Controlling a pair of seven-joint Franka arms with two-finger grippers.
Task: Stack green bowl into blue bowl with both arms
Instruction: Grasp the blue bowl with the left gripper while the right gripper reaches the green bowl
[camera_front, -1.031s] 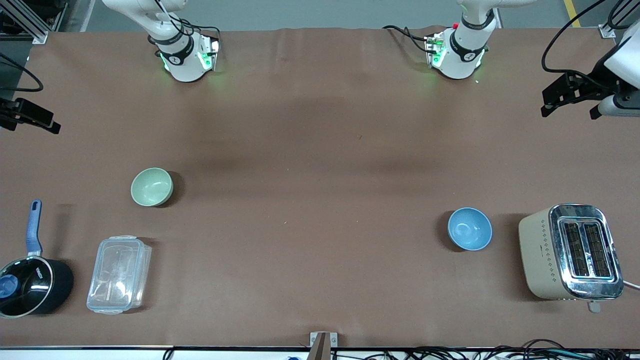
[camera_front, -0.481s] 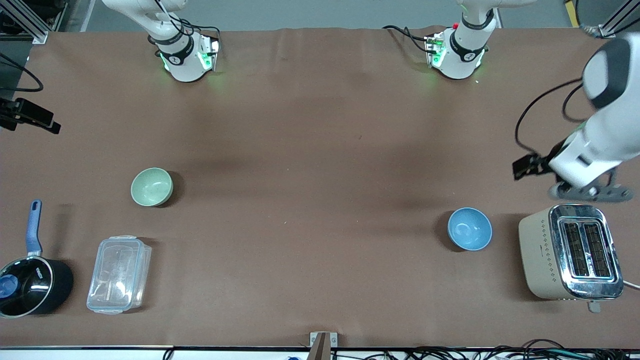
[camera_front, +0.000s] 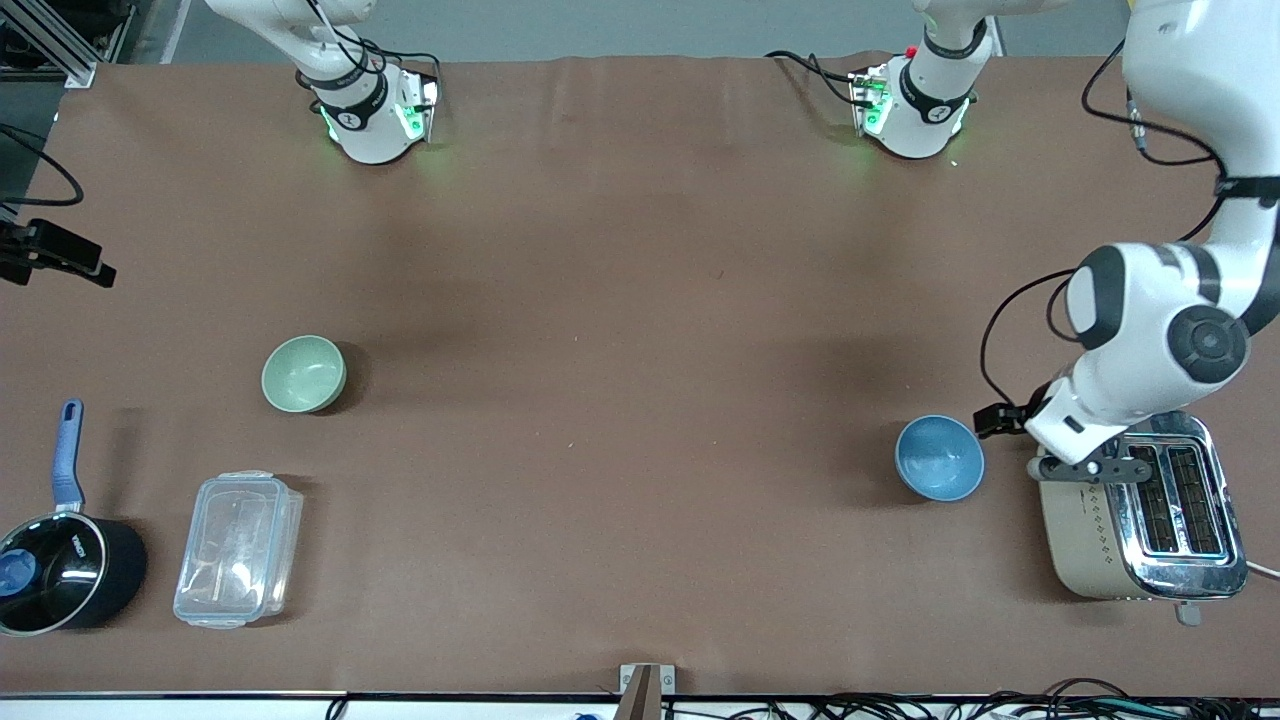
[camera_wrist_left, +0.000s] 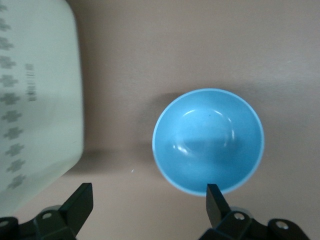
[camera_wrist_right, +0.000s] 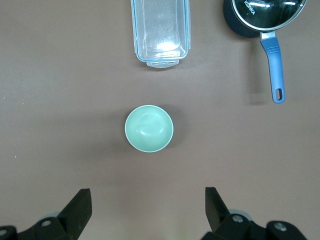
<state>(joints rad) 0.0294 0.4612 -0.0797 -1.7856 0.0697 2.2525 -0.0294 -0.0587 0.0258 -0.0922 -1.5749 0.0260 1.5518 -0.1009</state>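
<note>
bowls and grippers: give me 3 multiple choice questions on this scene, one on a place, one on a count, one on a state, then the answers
1. Where does the green bowl stand?
A. inside the blue bowl
B. on the table toward the right arm's end, farther from the front camera than the clear lidded container
C. on the toaster

2. How many bowls are on the table?
A. one
B. two
C. three

3. How is the left gripper?
A. open, empty, above the table between the blue bowl and the toaster
B. shut on the blue bowl
C. shut on the toaster

Answers:
1. B: it sits alone on the cloth, apart from the blue bowl.
2. B: only the green and the blue one show.
3. A: the left wrist view shows its fingers spread wide, nothing between them. The right gripper, open too, hangs high near the green bowl.
</note>
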